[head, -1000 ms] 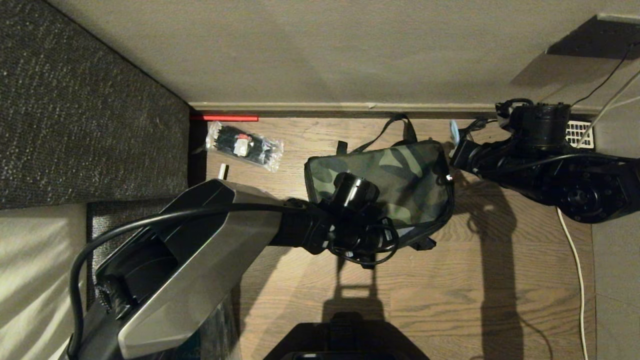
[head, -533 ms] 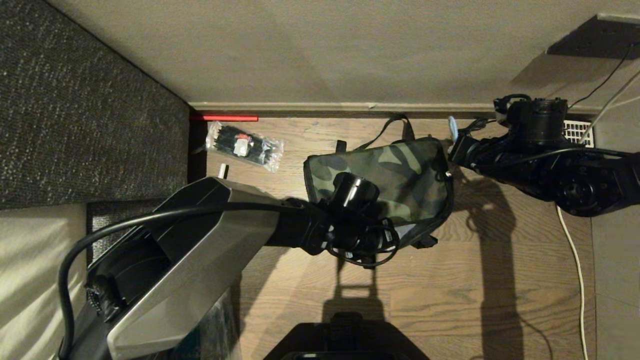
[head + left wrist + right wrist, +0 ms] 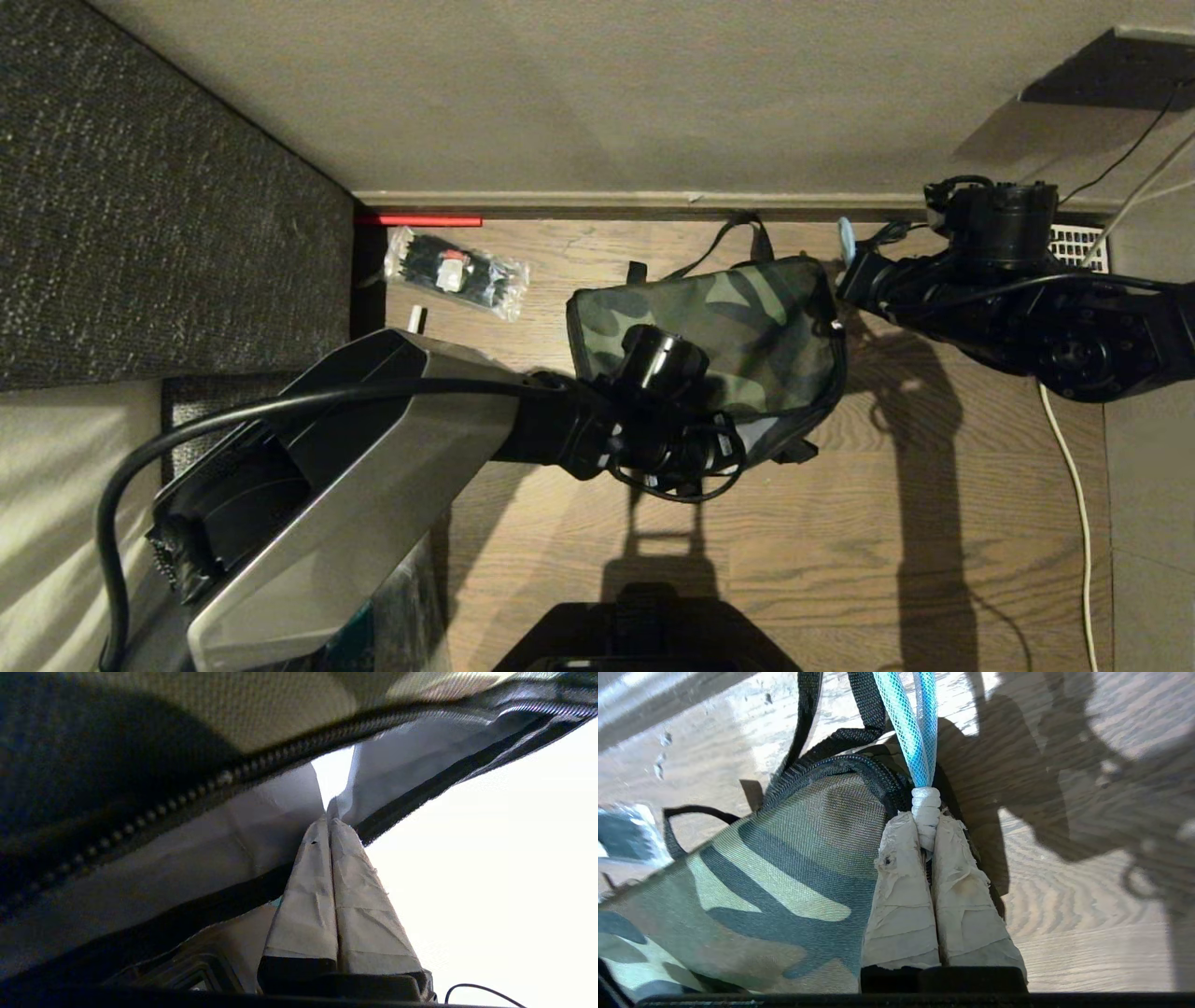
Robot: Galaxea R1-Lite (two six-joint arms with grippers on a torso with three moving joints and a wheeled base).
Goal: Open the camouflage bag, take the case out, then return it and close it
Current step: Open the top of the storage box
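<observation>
Two arms are on the bag (image 3: 738, 327) here, which sits on the wood floor (image 3: 840, 560) roughly mid-frame in the head view, camo top facing up, black straps (image 3: 738, 245) trailing off toward 12 o'clock by the baseboard. The left gripper (image 3: 329, 821) comes in from 7 o'clock and is tucked at the bag's near edge; in its wrist view the taped fingers (image 3: 308, 896) are pressed together with a fold of pale fabric by the zipper (image 3: 224, 779) caught at their tips, so it looks pinched on the bag's edge. The right gripper (image 3: 926, 833) reaches in from 3 o'clock to the bag's right corner, and its fingers (image 3: 901, 905) are closed tight on a white knot (image 3: 926, 807) at the end of a blue mesh cord (image 3: 915, 728) right at the zipper corner. The bag is unzipped along its near edge, and I can't see the case anywhere. Over at 10 o'clock from the bag there's a clear packet (image 3: 457, 273) of black bits lying on the floor, well apart from it, with a red strip (image 3: 420, 220) along the wall just past that. A white cable (image 3: 1074, 504) runs down the floor on the far right.
</observation>
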